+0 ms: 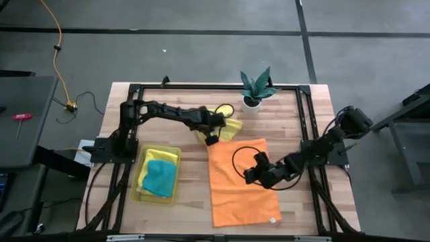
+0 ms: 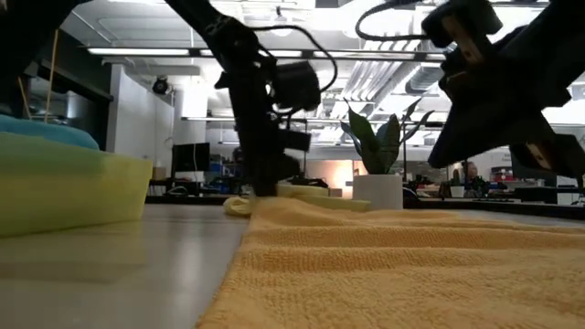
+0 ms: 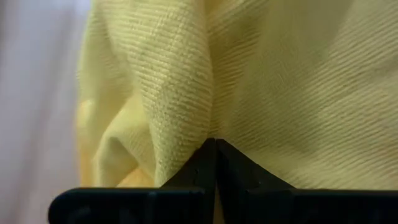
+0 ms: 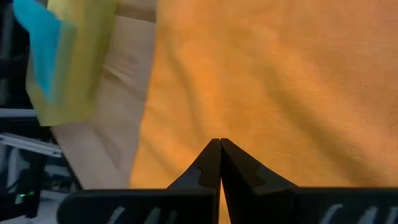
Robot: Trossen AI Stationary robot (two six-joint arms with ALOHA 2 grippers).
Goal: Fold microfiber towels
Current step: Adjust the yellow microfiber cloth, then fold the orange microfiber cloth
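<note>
An orange towel (image 1: 242, 188) lies spread flat on the middle of the table. Beyond its far left corner a yellow towel (image 1: 228, 126) lies crumpled. My left gripper (image 1: 212, 138) is shut, slanting down at the yellow towel's near left side; the cloth (image 3: 261, 81) fills its wrist view. My right gripper (image 1: 250, 176) is shut and hangs over the orange towel (image 4: 280, 81), clear of it in the low view (image 2: 439, 161). A teal towel (image 1: 160, 178) lies folded in the yellow tray (image 1: 142, 156). My left gripper has its shut fingertips (image 3: 215, 149) right at a raised fold of the yellow towel (image 3: 180, 93), coming from above at a slant. No cloth shows between the fingers. Whether the tips touch the cloth, I cannot tell.
The translucent yellow tray stands at the near left of the table. A small potted plant (image 1: 255, 87) stands at the far edge, just to the right of the yellow towel. Bare wood lies to the right of the orange towel and between it and the tray.
</note>
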